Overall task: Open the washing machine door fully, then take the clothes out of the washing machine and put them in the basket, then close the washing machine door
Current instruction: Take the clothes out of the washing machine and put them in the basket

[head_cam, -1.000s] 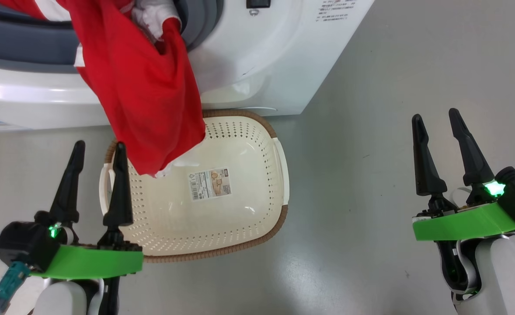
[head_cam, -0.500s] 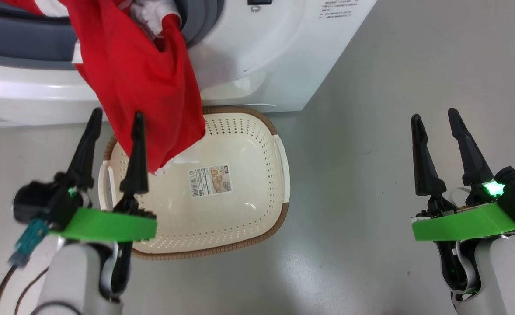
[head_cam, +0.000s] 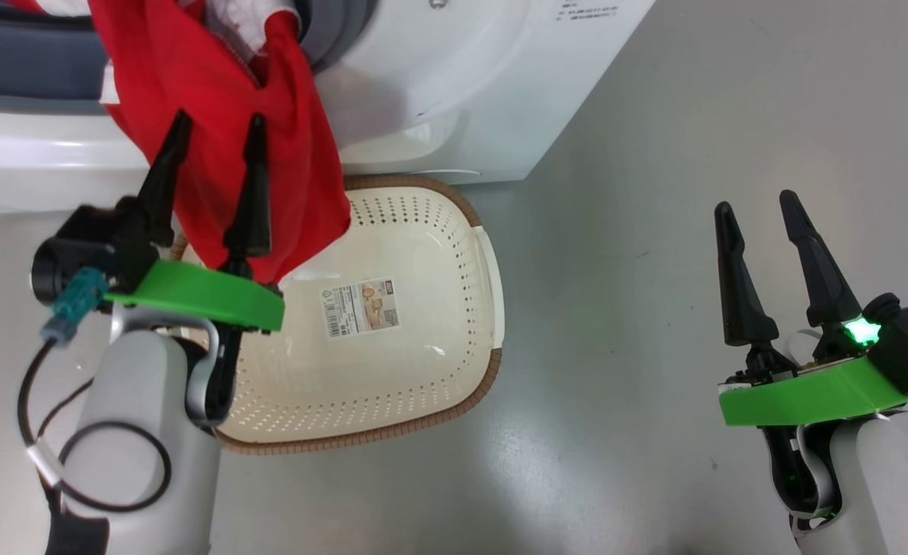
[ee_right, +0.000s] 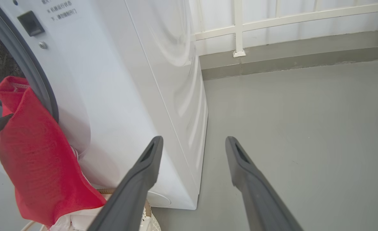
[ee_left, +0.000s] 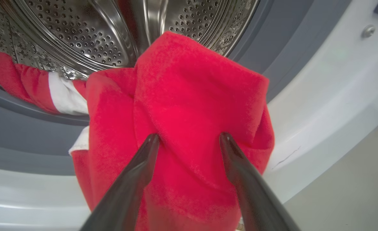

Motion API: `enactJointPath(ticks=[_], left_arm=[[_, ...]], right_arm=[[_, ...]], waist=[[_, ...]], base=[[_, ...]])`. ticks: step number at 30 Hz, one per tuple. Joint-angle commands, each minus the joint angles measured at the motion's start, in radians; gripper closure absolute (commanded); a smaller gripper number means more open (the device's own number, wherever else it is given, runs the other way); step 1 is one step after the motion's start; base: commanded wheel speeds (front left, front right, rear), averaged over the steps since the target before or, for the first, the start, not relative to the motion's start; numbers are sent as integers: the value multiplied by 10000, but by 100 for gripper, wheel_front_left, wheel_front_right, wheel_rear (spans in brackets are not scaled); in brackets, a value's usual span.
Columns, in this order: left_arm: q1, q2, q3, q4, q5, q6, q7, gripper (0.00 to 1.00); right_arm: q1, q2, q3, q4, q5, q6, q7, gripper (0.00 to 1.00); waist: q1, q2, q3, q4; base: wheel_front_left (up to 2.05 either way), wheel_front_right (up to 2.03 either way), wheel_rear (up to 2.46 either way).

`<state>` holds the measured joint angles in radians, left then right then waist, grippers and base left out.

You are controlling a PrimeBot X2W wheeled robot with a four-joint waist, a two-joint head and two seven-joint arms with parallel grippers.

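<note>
Draped out of the washing machine (head_cam: 438, 92) mouth, over its grey ring: red clothes (head_cam: 269, 169), lower end hanging above the basket (head_cam: 492, 308) at its left corner nearest the machine. Basket on the grey floor (head_cam: 639, 254), right up against the machine front. Left claw (head_cam: 220, 119): spread apart, both tips against the hanging cloth, nothing pinched. Right claw (head_cam: 756, 202): spread apart, empty, well off to the right above the floor.

Red clothes (head_cam: 223, 154) spill from the washing machine (head_cam: 438, 92) mouth, curtaining its lower lip and overhanging one corner of the basket (head_cam: 423, 362). The rest of it gapes open. Left claw (head_cam: 220, 116) sits right at that cloth, jaws apart. Bare floor (head_cam: 654, 308) surrounds the right claw (head_cam: 755, 200).
</note>
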<state>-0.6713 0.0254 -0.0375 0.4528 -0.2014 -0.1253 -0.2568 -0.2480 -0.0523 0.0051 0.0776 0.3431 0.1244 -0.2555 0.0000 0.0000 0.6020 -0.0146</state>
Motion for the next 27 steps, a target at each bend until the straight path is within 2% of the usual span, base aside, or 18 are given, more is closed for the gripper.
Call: enactJointPath(ticks=[1, 6, 7, 9, 11, 12, 27], left_arm=[[-79, 249, 232, -119, 96, -54, -49, 0], [-562, 266, 338, 490, 154, -54, -49, 0], [-629, 269, 361, 575, 160, -54, -49, 9], [-733, 278, 404, 737, 164, -54, -49, 59], [-821, 289, 420, 866, 151, -54, -49, 84], [-852, 293, 422, 916, 141, -54, -49, 100], [-273, 277, 315, 1295, -155, -54, -49, 100]], right_arm=[[78, 20, 205, -241, 8, 63, -63, 0], [44, 20, 190, -243, 42, 63, -63, 0], [39, 20, 191, -242, 47, 63, -63, 0], [30, 20, 191, -242, 57, 63, -63, 0], [28, 20, 186, -249, 64, 63, -63, 0], [28, 20, 182, -250, 66, 63, -63, 0], [12, 20, 164, -221, 70, 63, -63, 0]], waist=[[0, 0, 19, -20], [0, 0, 67, -63], [0, 0, 72, -71], [0, 0, 71, -82], [0, 0, 70, -87], [0, 0, 68, -87], [0, 0, -3, -21]], base=[[0, 0, 0], [0, 0, 0], [0, 0, 0], [0, 0, 0], [0, 0, 0], [0, 0, 0], [0, 0, 0]])
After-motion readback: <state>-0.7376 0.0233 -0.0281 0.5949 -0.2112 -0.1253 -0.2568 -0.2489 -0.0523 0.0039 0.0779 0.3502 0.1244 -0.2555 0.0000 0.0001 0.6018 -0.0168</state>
